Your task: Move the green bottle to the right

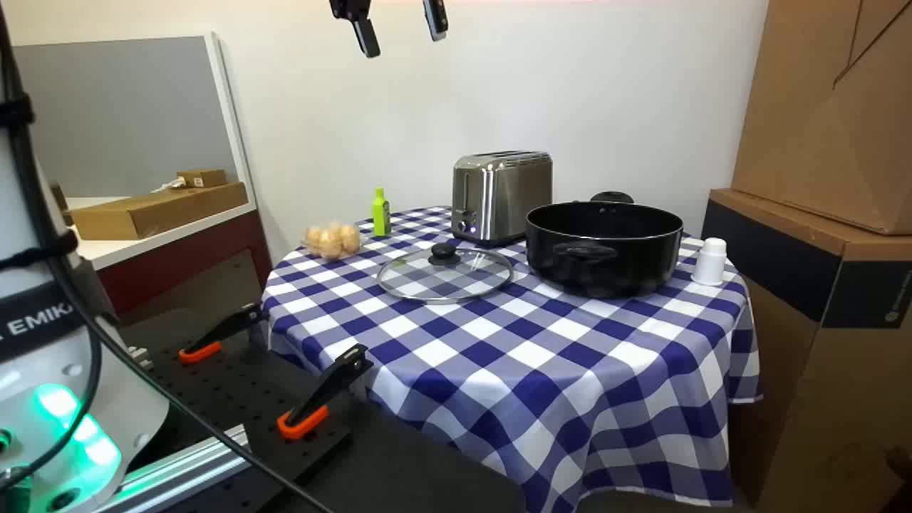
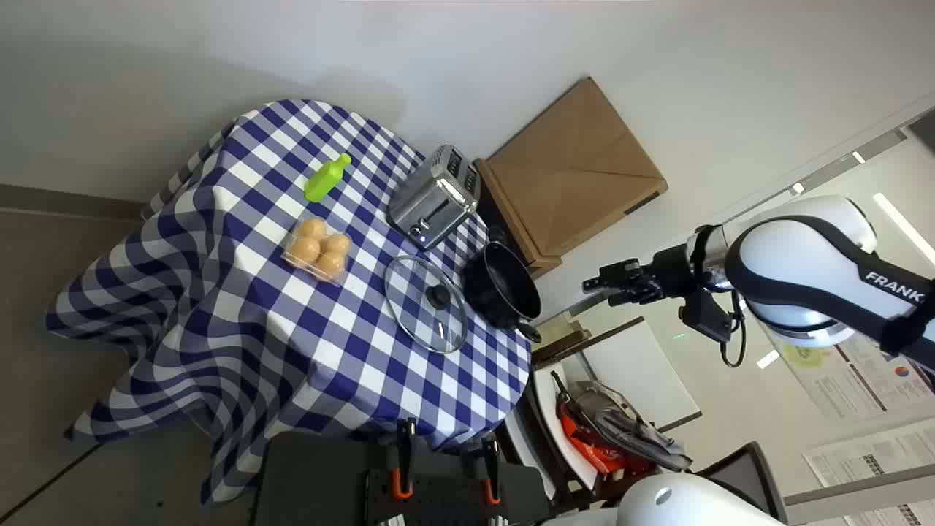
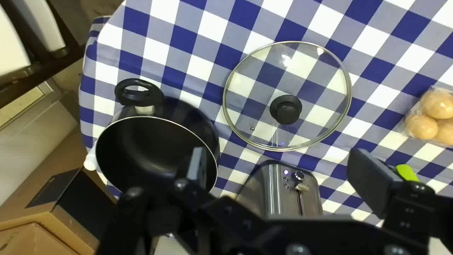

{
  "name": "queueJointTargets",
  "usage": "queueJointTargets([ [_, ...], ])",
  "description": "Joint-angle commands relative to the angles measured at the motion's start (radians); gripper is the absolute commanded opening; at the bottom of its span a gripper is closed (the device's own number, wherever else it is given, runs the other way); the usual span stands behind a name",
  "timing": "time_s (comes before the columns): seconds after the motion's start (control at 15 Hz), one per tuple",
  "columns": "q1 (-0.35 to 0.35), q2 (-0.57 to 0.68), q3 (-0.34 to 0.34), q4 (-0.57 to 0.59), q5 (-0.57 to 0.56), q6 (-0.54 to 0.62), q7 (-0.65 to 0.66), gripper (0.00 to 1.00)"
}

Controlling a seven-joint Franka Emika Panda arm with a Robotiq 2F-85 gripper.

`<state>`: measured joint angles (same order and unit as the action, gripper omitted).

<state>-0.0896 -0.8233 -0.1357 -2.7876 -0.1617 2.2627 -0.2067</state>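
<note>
"While my gripper (image 1: 403, 40) hangs high, fingers spread around nothing, where's the green bottle (image 1: 381, 215)?"

"Upright on the checked cloth (image 1: 491, 349), well below; in the wrist view it's at three o'clock from the fingertips, partly hidden by one finger."

"Counts?"

"I see one each of bottle, toaster (image 1: 502, 196), pot (image 1: 605, 263), lid (image 3: 286, 108), white container (image 1: 710, 263); two clamps (image 1: 329, 389); four tan balls (image 2: 321, 248) in one clear pack (image 2: 311, 271)."

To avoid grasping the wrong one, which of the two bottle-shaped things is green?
The slim bottle near the round tan objects; the container beside the black pot is white.
</note>
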Motion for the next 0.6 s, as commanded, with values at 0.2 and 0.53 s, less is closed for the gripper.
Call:
queueJointTargets([
  [0.2, 0.024, 0.050, 0.021, 0.035, -0.006, 0.018, -0.013, 1.00],
  [0.53, 0.086, 0.222, 0.058, 0.236, -0.056, 0.004, -0.111, 1.00],
])
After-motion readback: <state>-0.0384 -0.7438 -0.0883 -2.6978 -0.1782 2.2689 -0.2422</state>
